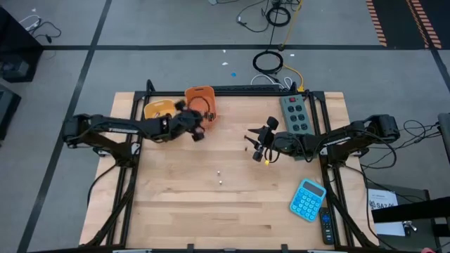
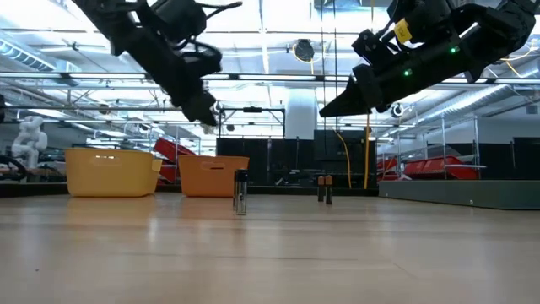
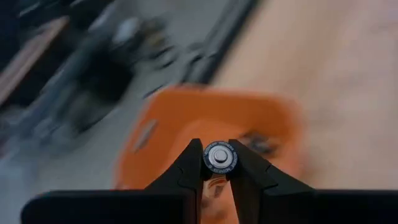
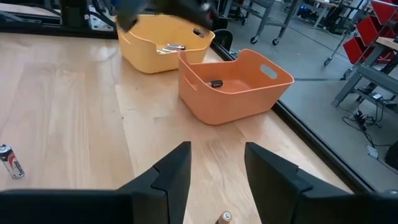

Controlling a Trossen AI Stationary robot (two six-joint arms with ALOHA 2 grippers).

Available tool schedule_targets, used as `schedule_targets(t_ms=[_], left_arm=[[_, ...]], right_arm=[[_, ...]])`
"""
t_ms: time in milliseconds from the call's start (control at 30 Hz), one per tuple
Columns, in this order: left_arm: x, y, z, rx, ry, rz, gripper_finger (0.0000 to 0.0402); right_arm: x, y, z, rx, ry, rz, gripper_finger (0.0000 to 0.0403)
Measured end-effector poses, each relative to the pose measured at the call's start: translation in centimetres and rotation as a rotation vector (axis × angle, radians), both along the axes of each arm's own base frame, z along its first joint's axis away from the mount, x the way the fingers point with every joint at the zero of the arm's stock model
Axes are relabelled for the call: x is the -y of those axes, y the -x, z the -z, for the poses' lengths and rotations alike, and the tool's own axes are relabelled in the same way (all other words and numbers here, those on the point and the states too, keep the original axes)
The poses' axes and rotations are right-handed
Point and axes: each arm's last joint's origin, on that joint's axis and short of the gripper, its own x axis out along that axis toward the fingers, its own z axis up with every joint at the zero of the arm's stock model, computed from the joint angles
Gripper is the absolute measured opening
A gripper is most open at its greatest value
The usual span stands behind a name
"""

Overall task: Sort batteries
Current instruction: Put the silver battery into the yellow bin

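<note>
My left gripper [image 1: 197, 133] hovers above the table just in front of the orange bin [image 1: 200, 102] and is shut on a small battery [image 3: 220, 157], seen end-on in the left wrist view. My right gripper [image 4: 217, 163] is open above the table's middle [image 1: 255, 145], and a battery [image 4: 226, 217] stands on end on the wood below it. Three more batteries [image 1: 220, 171] [image 1: 221, 181] stand on the table; in the low view one is silvery [image 2: 240, 192] and three are dark [image 2: 324, 190]. The orange bin [image 4: 233, 84] and yellow bin [image 4: 161, 40] each hold a battery. My left gripper pinches the battery between its two fingertips [image 3: 189, 163], across its round side near one end. The battery's flat end face [image 3: 220, 157] points back at the wrist camera. It is lifted clear, over the orange bin [image 3: 211, 121].
The yellow bin [image 1: 160, 109] stands left of the orange one at the table's far edge. A green power strip [image 1: 295, 112] lies at the far right, and a blue calculator [image 1: 307, 199] and a remote [image 1: 327, 225] at the near right. One silvery battery [image 4: 11, 162] stands close beside another.
</note>
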Motion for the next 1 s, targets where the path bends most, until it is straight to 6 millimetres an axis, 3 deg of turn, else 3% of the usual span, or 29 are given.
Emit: schedule_targets(t_ms=[300, 633, 1000], left_arm=[[-2.1, 3.8, 0.9, -0.058, 0.096, -0.342, 0.0056], [-5.5, 6.5, 1.9, -0.108, 0.323, -0.426, 0.0056], [-7.8, 9.6, 3.0, -0.175, 0.389, -0.590, 0.0056]], right_arm=[[-0.3, 0.0, 0.0, 0.000, -0.002, -0.012, 0.0141], [-0.4, 0.0, 0.0, 0.002, -0.007, -0.013, 0.0141], [-1.0, 0.0, 0.0, 0.000, -0.006, -0.037, 0.0141]])
